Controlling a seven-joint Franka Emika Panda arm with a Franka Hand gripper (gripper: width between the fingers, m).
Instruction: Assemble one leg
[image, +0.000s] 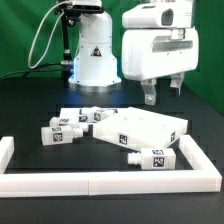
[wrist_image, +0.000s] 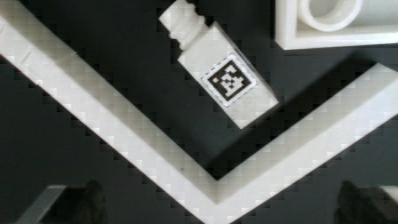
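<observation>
Several white legs with black-and-white tags lie on the black table. One leg (image: 150, 157) lies in front of the large white square panel (image: 140, 128), near the front right corner of the white border wall. The same leg shows in the wrist view (wrist_image: 222, 65), stub end toward the upper left. Three more legs (image: 63, 133) (image: 75, 117) (image: 97, 112) lie at the panel's left in the exterior view. My gripper (image: 163, 92) (wrist_image: 217, 205) hangs open and empty above the panel's right side, touching nothing.
A low white border wall (image: 110, 182) runs along the front and both sides of the table, and its corner fills the wrist view (wrist_image: 107, 110). The arm's white base (image: 92, 55) with cables stands at the back.
</observation>
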